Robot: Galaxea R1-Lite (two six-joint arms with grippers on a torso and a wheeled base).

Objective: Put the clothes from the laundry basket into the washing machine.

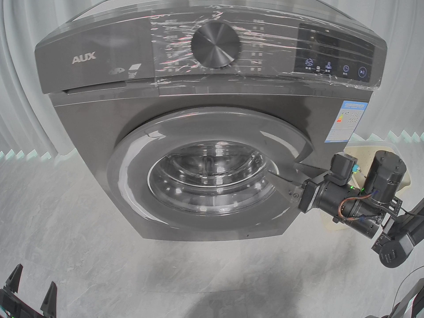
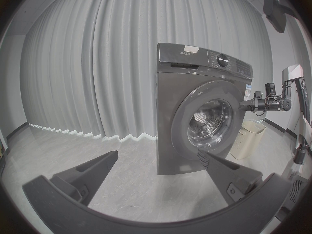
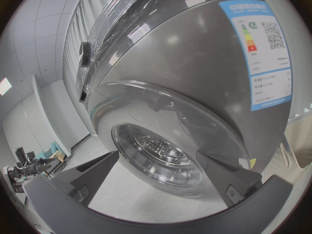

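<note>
At right edge of washing machine door [image 1: 132,164] | right gripper [image 1: 282,172] spread | perhaps touching

The washing machine [image 1: 212,111] stands on the floor [image 1: 132,266] before the curtain [image 2: 81,65] — the laundry basket [image 2: 248,138] sits just beside its right side.

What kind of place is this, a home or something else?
Probably a demonstration or test room set up as a laundry corner, not a lived-in home. The washing machine stands free, plastic film on its control panel; a pleated curtain hangs behind it and a laundry basket stands beside it.
</note>
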